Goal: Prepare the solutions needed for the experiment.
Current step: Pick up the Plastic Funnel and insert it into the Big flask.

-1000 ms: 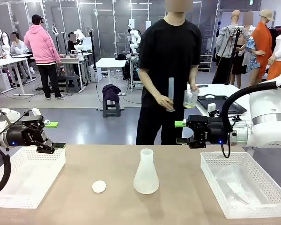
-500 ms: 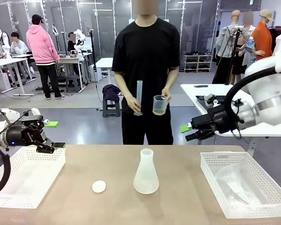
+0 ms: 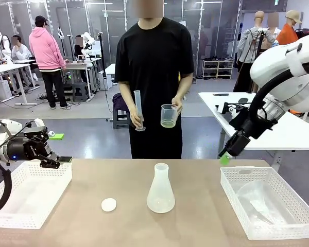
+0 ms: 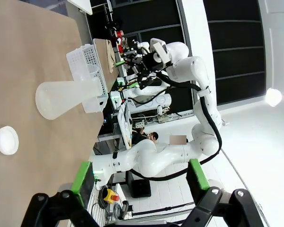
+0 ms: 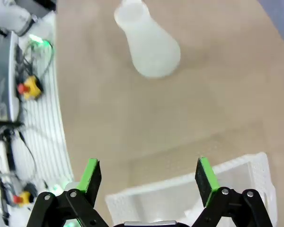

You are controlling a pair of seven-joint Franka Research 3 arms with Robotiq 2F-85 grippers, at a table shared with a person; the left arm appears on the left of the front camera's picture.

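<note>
Solution (image 3: pixel 168 123), pale yellow, sits in the beaker (image 3: pixel 168 110) a person holds beyond the tabletop's far edge, beside a graduated cylinder (image 3: pixel 138 110). Left tool (image 4: pixel 139 176) and right tool (image 5: pixel 149 176) gape empty. Filling the conical flask (image 3: pixel 160 190) likely comes next.

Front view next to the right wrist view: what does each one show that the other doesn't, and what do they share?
Front view, not the wrist one: a person holding a beaker with pale yellow solution and a tall cylinder, plus a small white cap on the table. Right wrist view, not the front: a yellow box with a red button. Shared: the frosted flask, the right white basket and the right pincer, open.
</note>
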